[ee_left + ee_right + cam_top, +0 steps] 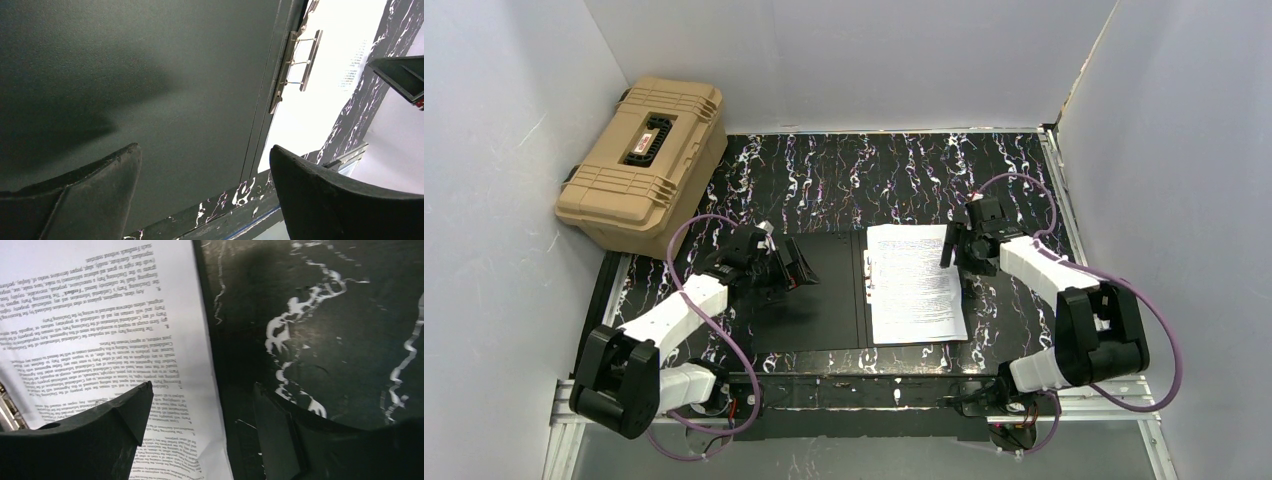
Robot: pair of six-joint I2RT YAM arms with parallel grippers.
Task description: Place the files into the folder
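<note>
Top view: the folder [819, 300] lies open on the table [874, 165], black inside up. The files [914, 283] rest on its right half. Marbled table stretches beyond the folder's far edge. A tan case [644, 160] sits far-left of the folder, its label too small to read. The left gripper [802, 270] hangs over the folder's left half, and the right gripper [954, 250] is at its right edge.

Left wrist view: the jaws are wide apart over the folder's bare black panel. A metal clip [295, 65] runs along its spine.

Right wrist view: the jaws are apart, holding nothing, astride the files' right edge. The print is dense, upside down and illegible.
</note>
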